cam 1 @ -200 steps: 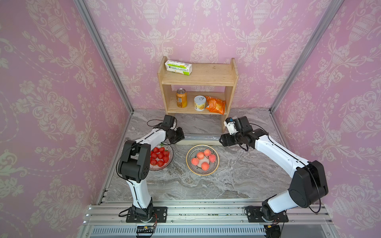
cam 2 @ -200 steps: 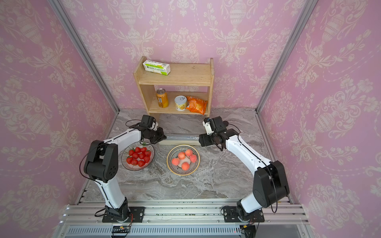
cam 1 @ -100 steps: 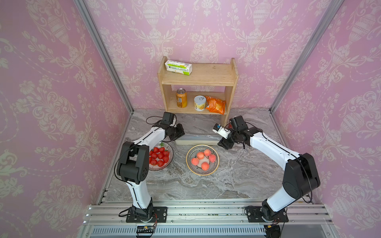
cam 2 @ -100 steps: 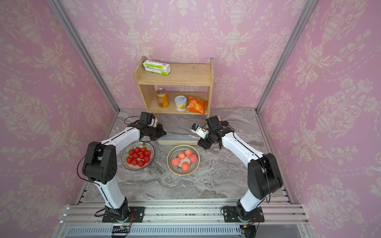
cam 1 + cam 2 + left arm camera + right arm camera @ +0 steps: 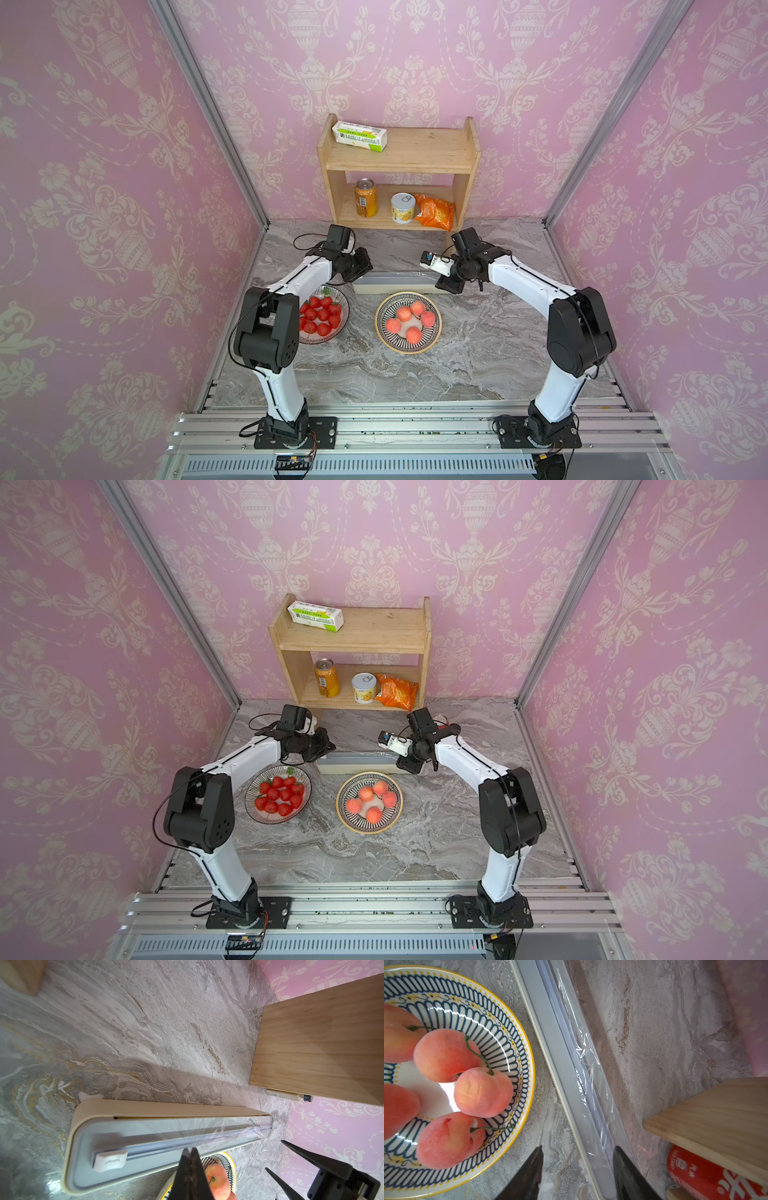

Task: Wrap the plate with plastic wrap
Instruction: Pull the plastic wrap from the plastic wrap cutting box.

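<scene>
Grey veined marble tabletop (image 5: 478, 353) beneath the peach plate (image 5: 398, 347); pink damask walls (image 5: 104, 166)

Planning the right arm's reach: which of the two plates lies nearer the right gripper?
The yellow-rimmed plate of peaches, just in front of the right gripper; the plate of strawberries sits farther away.

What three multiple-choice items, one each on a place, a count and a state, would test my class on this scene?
1. The box lies: A in a drawer; B on the table behind the plate; C on a chair.
2. Peaches on the plate: A two; B five; C nine.
3. The left gripper is: A shut; B wide open; C holding a peach.
Key: B, seen in both top views; B, five show in the right wrist view; A, its fingers meet, pinching film.
</scene>
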